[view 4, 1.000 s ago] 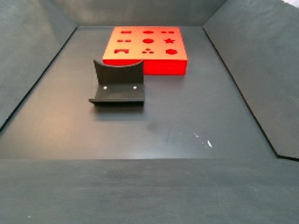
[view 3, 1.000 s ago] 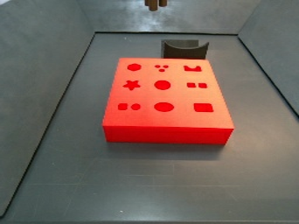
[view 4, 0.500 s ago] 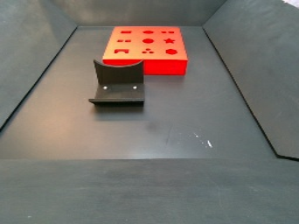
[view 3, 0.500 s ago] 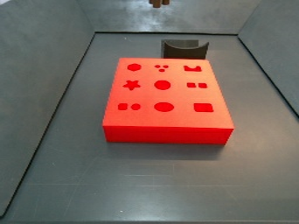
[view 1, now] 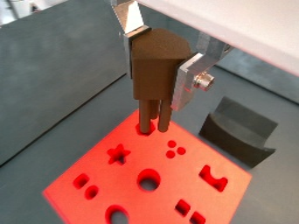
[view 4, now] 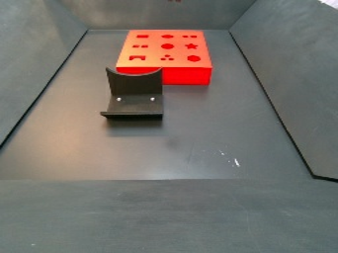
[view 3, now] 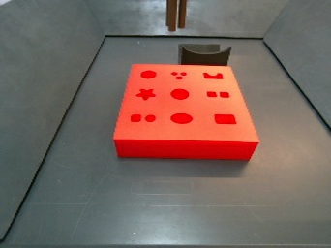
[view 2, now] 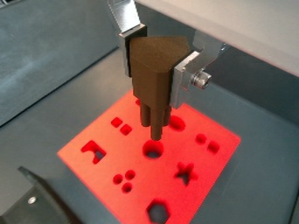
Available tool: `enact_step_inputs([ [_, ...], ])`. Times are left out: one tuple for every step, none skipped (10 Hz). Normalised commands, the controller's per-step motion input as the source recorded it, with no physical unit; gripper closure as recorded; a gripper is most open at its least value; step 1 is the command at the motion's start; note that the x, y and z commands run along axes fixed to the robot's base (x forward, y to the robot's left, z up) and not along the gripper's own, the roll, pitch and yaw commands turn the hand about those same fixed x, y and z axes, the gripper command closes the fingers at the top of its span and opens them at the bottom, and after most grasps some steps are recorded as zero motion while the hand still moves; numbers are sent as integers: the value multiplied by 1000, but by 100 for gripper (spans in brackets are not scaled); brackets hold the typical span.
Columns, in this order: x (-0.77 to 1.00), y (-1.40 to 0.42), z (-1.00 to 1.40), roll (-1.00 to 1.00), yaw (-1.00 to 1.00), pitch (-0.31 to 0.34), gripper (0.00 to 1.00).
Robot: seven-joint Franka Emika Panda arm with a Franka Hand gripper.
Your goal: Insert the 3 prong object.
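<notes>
My gripper (view 1: 162, 57) is shut on the 3 prong object (view 1: 156, 70), a slim dark-brown piece held upright with its prongs pointing down. It also shows in a wrist view (view 2: 152, 79) between the silver fingers (view 2: 187, 72). The piece hangs above the red block (view 1: 176, 175) with shaped holes, well clear of its top. In a side view only the lower end of the piece (view 3: 175, 12) shows at the top edge, above the far end of the red block (view 3: 162, 107). In a side view with the red block (view 4: 185, 74) the gripper is out of view.
The fixture (view 3: 203, 50), dark grey with a curved cut, stands on the floor just beyond the red block. It also shows in a side view (view 4: 132, 94) and in both wrist views (view 1: 239, 131) (view 2: 35, 206). Grey walls enclose the dark floor.
In the side view the held piece has come down further into the frame from the top edge. The red block and the fixture have not moved.
</notes>
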Motion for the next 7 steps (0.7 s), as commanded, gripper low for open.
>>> enact_step_inputs([
  [57, 409, -454, 289, -103, 0, 100],
  [260, 543, -554, -34, 197, 0, 100],
  [123, 394, -651, -43, 531, -26, 100],
  [63, 326, -651, -11, 657, -54, 100],
  [0, 291, -646, -4, 760, -93, 100],
  [0, 206, -197, -54, 837, -200, 100],
  [0, 17, 0, -20, 891, -189, 100],
])
